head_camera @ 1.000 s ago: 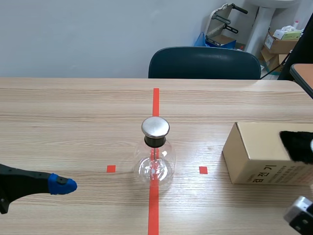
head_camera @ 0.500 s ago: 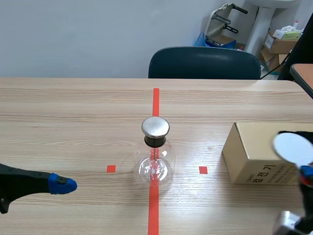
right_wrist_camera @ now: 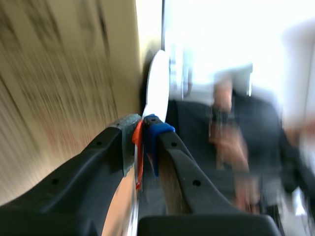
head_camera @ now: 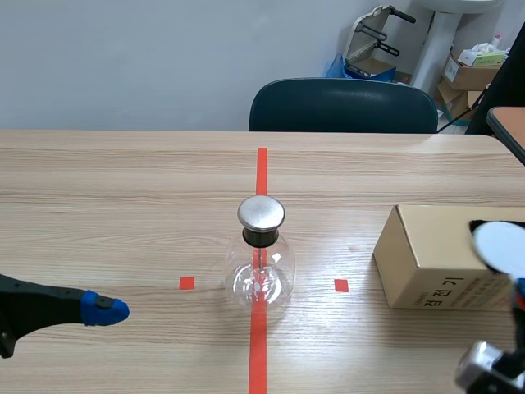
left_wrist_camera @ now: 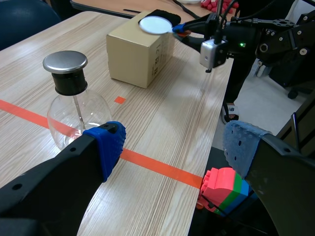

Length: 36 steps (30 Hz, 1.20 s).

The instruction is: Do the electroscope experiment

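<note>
wall (head_camera: pixel 123 57): pale blue-grey | chair (head_camera: pixel 342 107): dark teal, behind table (head_camera: pixel 123 189) | cartons (head_camera: pixel 472 72): far right corner

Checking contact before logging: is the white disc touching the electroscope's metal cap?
No: the white disc, held in the right gripper, is up by the cardboard box, well apart from the metal cap.

Electroscope (head_camera: pixel 261 254) at table (head_camera: pixel 123 189) centre — box (head_camera: pixel 443 256) to its right, chair (head_camera: pixel 343 105) behind table, left hand (head_camera: pixel 102 310) far left.

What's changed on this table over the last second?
The right tool, shut on a white disc, has brought it up into view over the cardboard box, then shifted it slightly rightward. The glass flask, the box and the open left tool stayed put.
</note>
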### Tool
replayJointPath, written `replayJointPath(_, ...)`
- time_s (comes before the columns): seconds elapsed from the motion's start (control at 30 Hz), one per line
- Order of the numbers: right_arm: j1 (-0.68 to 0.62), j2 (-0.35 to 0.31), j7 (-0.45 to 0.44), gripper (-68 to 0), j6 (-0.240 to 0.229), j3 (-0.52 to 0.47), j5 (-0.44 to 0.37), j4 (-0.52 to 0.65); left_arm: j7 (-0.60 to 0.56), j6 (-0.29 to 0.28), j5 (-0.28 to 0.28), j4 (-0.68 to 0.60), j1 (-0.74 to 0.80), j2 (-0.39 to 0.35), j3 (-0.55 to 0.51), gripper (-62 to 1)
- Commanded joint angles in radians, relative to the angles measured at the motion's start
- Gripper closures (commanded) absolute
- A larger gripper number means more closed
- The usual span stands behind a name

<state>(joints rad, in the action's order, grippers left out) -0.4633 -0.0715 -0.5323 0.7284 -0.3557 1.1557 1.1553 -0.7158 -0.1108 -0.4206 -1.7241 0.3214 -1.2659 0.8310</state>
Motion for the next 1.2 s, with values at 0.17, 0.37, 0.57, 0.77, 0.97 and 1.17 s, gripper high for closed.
replayJointPath(0.17,-0.002,-0.02,-0.155,-0.9,0.055,-0.013,0.004,0.016,-0.02,-0.003,-0.005,-0.024,0.002,0.003,-0.002,-43.5)
replayJointPath(0.37,-0.005,-0.016,0.066,-0.9,0.055,-0.013,-0.008,0.016,-0.02,-0.003,-0.005,-0.024,0.002,0.003,-0.002,-43.5)
replayJointPath(0.57,-0.002,-0.017,-0.058,-0.9,0.055,-0.01,0.004,0.016,-0.019,-0.003,-0.005,-0.024,0.002,0.003,-0.002,-43.4)
replayJointPath(0.77,-0.002,-0.017,-0.02,-0.9,0.055,-0.01,0.004,0.016,-0.018,-0.003,-0.005,-0.024,0.002,0.003,-0.002,-37.0)
replayJointPath(0.97,0.0,-0.011,-0.005,-0.9,0.055,-0.013,0.004,0.016,-0.006,-0.003,-0.005,-0.024,-0.009,0.012,-0.002,-37.0)
replayJointPath(1.17,0.0,-0.012,-0.005,-1.0,0.055,-0.014,0.011,0.016,0.055,0.02,-0.004,-0.024,-0.009,0.083,-0.027,-34.6)
